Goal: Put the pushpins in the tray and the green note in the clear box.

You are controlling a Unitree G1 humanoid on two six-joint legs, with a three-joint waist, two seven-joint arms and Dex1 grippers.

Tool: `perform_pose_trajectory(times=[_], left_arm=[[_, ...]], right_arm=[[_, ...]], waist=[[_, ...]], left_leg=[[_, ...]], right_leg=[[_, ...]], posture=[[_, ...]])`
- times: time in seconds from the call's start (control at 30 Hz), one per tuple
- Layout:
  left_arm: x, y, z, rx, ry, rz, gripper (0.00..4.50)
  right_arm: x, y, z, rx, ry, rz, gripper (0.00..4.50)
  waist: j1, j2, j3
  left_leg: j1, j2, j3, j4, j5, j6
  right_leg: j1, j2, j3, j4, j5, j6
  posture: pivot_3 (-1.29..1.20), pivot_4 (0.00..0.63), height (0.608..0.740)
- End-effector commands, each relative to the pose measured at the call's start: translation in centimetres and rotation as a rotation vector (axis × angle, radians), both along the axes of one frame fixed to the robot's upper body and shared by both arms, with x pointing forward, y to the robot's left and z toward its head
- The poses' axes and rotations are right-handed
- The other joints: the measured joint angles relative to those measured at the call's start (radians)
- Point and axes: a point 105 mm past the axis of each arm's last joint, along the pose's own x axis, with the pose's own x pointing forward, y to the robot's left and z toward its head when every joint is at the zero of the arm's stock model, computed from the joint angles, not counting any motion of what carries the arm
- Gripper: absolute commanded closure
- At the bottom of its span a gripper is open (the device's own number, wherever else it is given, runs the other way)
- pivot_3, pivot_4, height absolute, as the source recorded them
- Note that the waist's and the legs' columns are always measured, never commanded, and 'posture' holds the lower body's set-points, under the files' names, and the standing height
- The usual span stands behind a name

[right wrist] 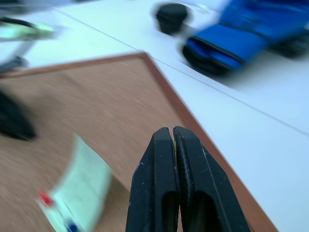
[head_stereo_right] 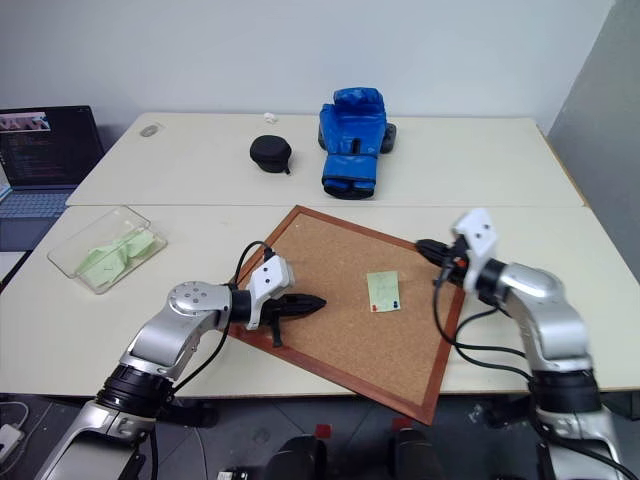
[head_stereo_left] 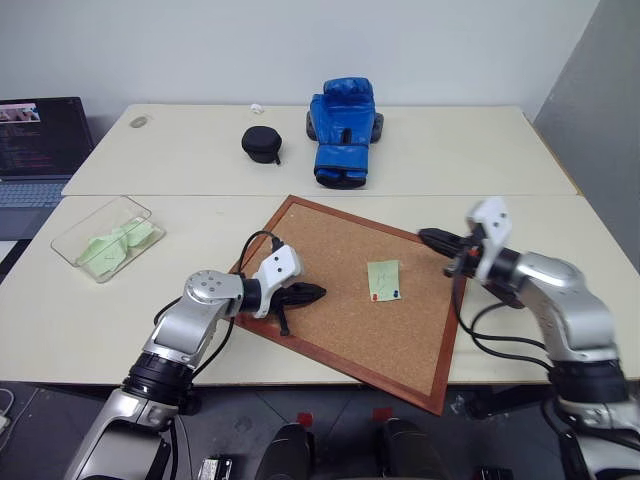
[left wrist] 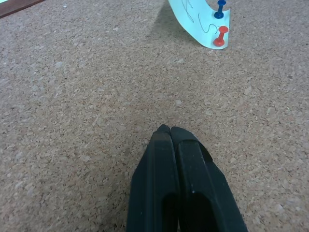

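Note:
The green note (head_stereo_left: pixel 383 278) lies on the cork board (head_stereo_left: pixel 330 250), pinned along its near edge by a red pushpin (left wrist: pixel 220 36) and a blue pushpin (left wrist: pixel 220 9); its free end curls up. My left gripper (head_stereo_left: pixel 320 292) is shut and empty, low over the cork to the note's left. My right gripper (head_stereo_left: pixel 424 236) is shut above the board's right edge, pointing left, apart from the note. A thin yellow speck shows between its fingertips (right wrist: pixel 164 140), which looks like the yellow pushpin. The clear box (head_stereo_left: pixel 70 245) stands at the far left with pale green papers inside. The tray is out of view.
On the far table sit a blue boxing glove (head_stereo_left: pixel 343 130), a black round zip case (head_stereo_left: pixel 262 143) and a small pale oval object (head_stereo_left: pixel 138 122). An open laptop (head_stereo_left: pixel 35 150) stands at the far left. The cork board's near corner overhangs the table's front edge.

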Motion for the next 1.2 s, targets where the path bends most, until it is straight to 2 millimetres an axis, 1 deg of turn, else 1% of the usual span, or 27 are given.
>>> perform_pose_trajectory(times=[0.03, 0.07, 0.1, 0.17, 0.27, 0.47, 0.63, 0.7, 0.73, 0.8, 0.93, 1.2], left_arm=[[-0.4, 1.5, -3.2, 0.099, 0.08, 0.059, 4.5], [-0.4, 1.4, -3.3, 0.097, 0.082, 0.056, 4.5], [-0.4, 1.4, -3.3, 0.095, 0.083, 0.054, 4.5], [-0.3, 1.2, -3.3, 0.093, 0.082, 0.051, 4.5], [-0.2, 1.0, -3.2, 0.09, 0.082, 0.043, 4.5], [0.2, 0.9, -3.0, 0.093, 0.075, 0.034, 4.5], [0.3, 0.9, -3.0, 0.092, 0.072, 0.033, 4.5], [0.3, 0.9, -3.0, 0.091, 0.072, 0.033, 4.5], [0.3, 0.9, -3.0, 0.091, 0.072, 0.034, 4.5], [0.2, 1.0, -3.0, 0.091, 0.072, 0.036, 4.5], [0.0, 1.2, -3.0, 0.093, 0.073, 0.038, 4.5], [0.0, 1.0, -2.9, 0.09, 0.067, 0.033, 4.5]], right_arm=[[-0.8, -6.0, 0.9, -0.025, -0.022, -0.289, 4.48], [-1.2, -7.4, 0.4, -0.029, -0.01, -0.36, 4.48], [-1.5, -8.2, 0.1, -0.031, -0.003, -0.402, 4.48], [-2.0, -9.1, -0.9, -0.016, 0.039, -0.451, 4.48], [-2.4, -8.9, -1.9, 0.038, 0.094, -0.47, 4.48], [-2.1, -8.9, -2.6, 0.146, 0.152, -0.504, 4.48], [-1.8, -9.1, -3.1, 0.159, 0.171, -0.511, 4.48], [-1.7, -9.1, -3.3, 0.16, 0.174, -0.508, 4.05], [-1.7, -9.1, -3.4, 0.158, 0.178, -0.505, 4.02], [-1.6, -9.0, -3.7, 0.149, 0.186, -0.5, 3.44], [-1.6, -9.0, -3.9, 0.137, 0.185, -0.493, 2.62], [-1.8, -8.7, -3.6, 0.105, 0.162, -0.462, 2.62]], waist=[[-0.001, 0.002, -0.001], [-0.001, 0.003, -0.002], [-0.003, 0.003, -0.002], [-0.004, 0.006, -0.004], [-0.006, 0.01, -0.006], [-0.004, 0.012, -0.008], [-0.002, 0.012, -0.008], [-0.002, 0.012, -0.008], [-0.002, 0.012, -0.008], [-0.002, 0.012, -0.008], [-0.002, 0.012, -0.008], [-0.003, 0.012, -0.008]], left_leg=[[0.001, 0.0, 0.001, 0.0, 0.0, 0.0], [0.002, 0.0, 0.001, 0.0, 0.0, 0.0], [0.004, 0.0, 0.002, 0.0, 0.0, 0.0], [0.01, 0.0, 0.004, -0.002, 0.0, 0.0], [0.012, 0.0, 0.006, -0.003, 0.0, 0.0], [0.012, 0.0, 0.009, -0.002, 0.0, 0.001], [0.011, 0.0, 0.009, -0.002, 0.0, 0.001], [0.011, 0.0, 0.009, -0.002, 0.0, 0.001], [0.011, 0.0, 0.009, -0.002, 0.0, 0.001], [0.011, 0.0, 0.009, -0.002, 0.0, 0.001], [0.011, 0.0, 0.009, -0.003, 0.0, 0.001], [0.011, 0.0, 0.009, -0.003, 0.0, 0.001]], right_leg=[[0.001, 0.0, 0.001, 0.0, 0.0, 0.0], [0.002, 0.0, 0.001, 0.0, 0.0, 0.0], [0.004, 0.0, 0.001, 0.0, 0.0, 0.0], [0.01, 0.001, 0.002, -0.002, 0.0, 0.001], [0.011, 0.003, 0.003, -0.006, -0.003, 0.005], [0.012, 0.002, 0.005, -0.007, -0.003, 0.006], [0.012, 0.002, 0.004, -0.007, -0.003, 0.006], [0.012, 0.002, 0.004, -0.007, -0.003, 0.006], [0.012, 0.002, 0.004, -0.007, -0.003, 0.006], [0.012, 0.002, 0.005, -0.007, -0.003, 0.006], [0.012, 0.002, 0.005, -0.007, -0.003, 0.006], [0.012, 0.002, 0.005, -0.008, -0.003, 0.007]], posture=[[0.0, 0.15, 0.74], [0.0, 0.15, 0.74], [0.0, 0.15, 0.74], [0.0, 0.15, 0.74], [0.0, 0.15, 0.74], [0.0, 0.15, 0.74], [0.0, 0.15, 0.74], [0.0, 0.15, 0.74], [0.0, 0.15, 0.74], [0.0, 0.15, 0.74], [0.0, 0.15, 0.74], [0.0, 0.15, 0.74]])
